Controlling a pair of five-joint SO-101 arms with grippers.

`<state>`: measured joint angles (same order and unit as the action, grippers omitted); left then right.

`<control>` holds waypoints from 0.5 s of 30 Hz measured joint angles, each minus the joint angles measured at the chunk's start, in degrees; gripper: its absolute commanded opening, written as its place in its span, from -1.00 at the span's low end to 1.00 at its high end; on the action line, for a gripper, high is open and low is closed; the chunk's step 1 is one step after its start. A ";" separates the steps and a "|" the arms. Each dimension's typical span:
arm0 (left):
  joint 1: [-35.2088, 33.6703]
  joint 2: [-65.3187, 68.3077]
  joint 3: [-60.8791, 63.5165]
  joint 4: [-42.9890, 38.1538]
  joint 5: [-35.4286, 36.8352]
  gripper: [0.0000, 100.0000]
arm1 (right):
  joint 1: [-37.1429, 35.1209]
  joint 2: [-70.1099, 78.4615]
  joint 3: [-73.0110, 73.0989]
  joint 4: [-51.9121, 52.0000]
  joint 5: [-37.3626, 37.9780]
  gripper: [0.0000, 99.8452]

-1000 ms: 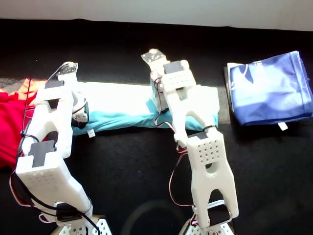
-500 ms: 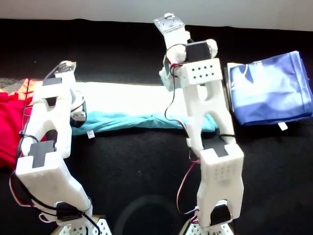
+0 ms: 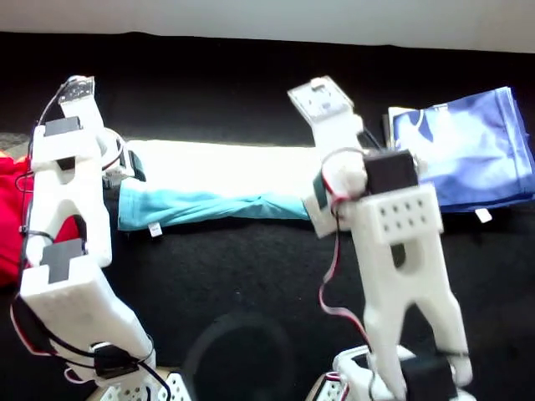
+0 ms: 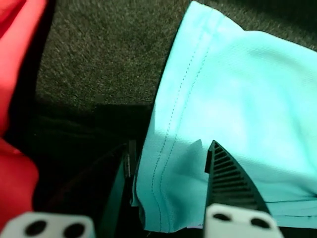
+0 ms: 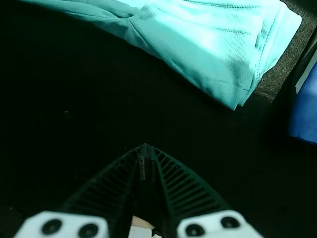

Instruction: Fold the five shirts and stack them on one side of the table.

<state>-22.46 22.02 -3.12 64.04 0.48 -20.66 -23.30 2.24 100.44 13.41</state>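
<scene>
A teal shirt (image 3: 209,180) lies folded into a long strip across the dark table, and its far half is lit bright by sun. My left gripper (image 3: 125,167) is at the strip's left end. In the left wrist view it (image 4: 171,173) stands open with the teal shirt's (image 4: 237,99) hemmed edge between its fingers. My right gripper (image 3: 318,200) hangs raised near the strip's right end. In the right wrist view it (image 5: 144,148) is shut on nothing, over bare table just short of the teal shirt (image 5: 208,44).
A folded blue shirt (image 3: 464,159) lies at the right side, close beside the teal strip's end, and also shows as the blue shirt (image 5: 304,109). A red shirt (image 3: 12,217) lies bunched at the left edge, red shirt (image 4: 15,49). The table's front is bare.
The right arm has lifted off the teal shirt and swung right and toward the front. The left arm has shifted left and toward the back at the shirt's left end.
</scene>
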 measured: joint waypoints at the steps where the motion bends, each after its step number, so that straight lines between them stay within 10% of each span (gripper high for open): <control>1: -0.09 1.85 -1.67 0.26 0.00 -0.52 | 0.00 -3.16 2.73 0.00 0.00 -0.99; 15: 3.43 23.91 -26.90 18.81 0.18 -0.52 | 16.88 -21.27 23.74 0.00 6.77 -0.99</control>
<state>-19.03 45.93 -30.02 82.86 0.66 -3.78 -44.57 25.98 100.44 20.18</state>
